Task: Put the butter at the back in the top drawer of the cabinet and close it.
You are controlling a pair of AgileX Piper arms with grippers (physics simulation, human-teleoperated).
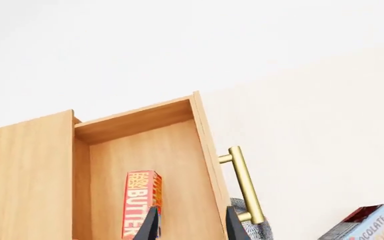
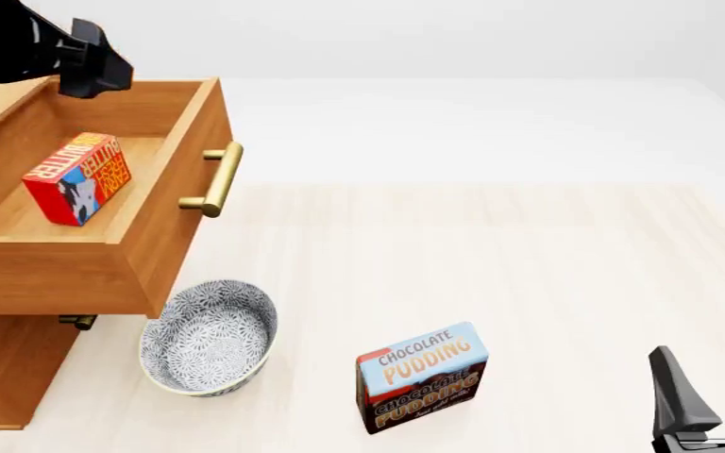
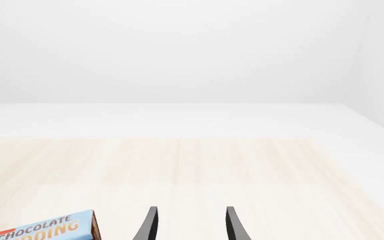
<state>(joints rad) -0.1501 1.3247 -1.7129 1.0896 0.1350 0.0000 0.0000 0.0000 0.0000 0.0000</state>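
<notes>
**Left pincer open over the pulled-out top drawer, butter lying inside**

Our left gripper [image 1: 190, 225] is hanging above the top drawer [image 2: 148, 250] with its 2 fingers spread and nothing between them; in the left wrist view we are looking past the dark fingertips [image 1: 149, 224] down into the wooden box of the drawer. In the front view we are seeing only the black body of this arm at the back left corner of the scene, over the drawer's far end, so the open state comes from the wrist camera alone.

The butter [image 2: 76, 177] is lying on the drawer floor, near the middle of it, tilted a little, with its white lettering facing up and clear of the gripper. The drawer is standing pulled well out of the cabinet [image 2: 10, 363], its brass handle [image 2: 215, 179] pointing toward the table's centre.

Our right gripper [image 2: 716, 382] is waiting at the front right corner of the table [image 2: 527, 255], fingers parted and empty.

We are also seeing a patterned bowl [image 2: 208, 337] near the table's front edge, just under the drawer's front corner, and a chocolate pudding box [image 2: 422, 377] standing upright beside it, toward the front edge.
</notes>
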